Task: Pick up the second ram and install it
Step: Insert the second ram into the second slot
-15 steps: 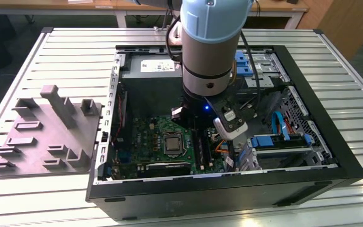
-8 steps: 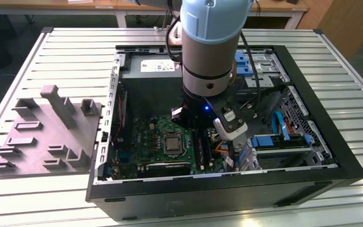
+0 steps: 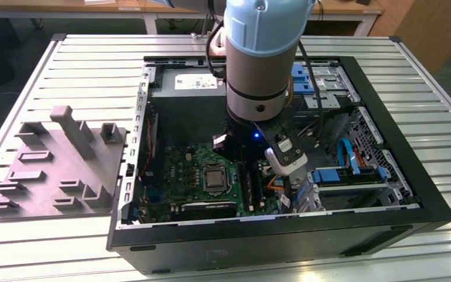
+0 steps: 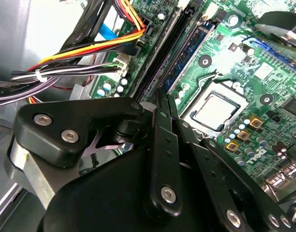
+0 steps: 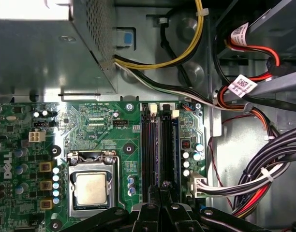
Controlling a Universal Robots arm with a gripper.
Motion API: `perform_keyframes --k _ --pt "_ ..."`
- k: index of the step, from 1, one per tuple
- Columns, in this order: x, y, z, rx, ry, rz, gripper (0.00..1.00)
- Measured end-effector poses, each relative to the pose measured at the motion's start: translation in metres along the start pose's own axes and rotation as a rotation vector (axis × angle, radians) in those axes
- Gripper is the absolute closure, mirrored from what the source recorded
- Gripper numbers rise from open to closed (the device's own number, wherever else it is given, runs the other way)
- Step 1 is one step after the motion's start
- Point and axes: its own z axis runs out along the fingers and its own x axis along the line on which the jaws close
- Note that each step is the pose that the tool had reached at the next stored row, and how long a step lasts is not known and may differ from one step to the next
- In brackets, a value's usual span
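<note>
1. The ram stick (image 4: 189, 50) stands on edge in a slot beside the processor (image 4: 215, 108). The end effector (image 4: 165, 96), fingers drawn narrow and gripping nothing visible, sits over it.
2. It is probably light, stiff and fragile, so hold it by the long edges, not the chips.
3. I count one ram stick and one grey tray (image 3: 53, 170) on the bench (image 3: 413, 64).
</note>
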Motion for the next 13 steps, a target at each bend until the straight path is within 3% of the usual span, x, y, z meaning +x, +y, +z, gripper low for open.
perform_keyframes --k 13 --pt "0.0001 -0.0010 0.0010 0.0003 0.0000 0.000 0.89"
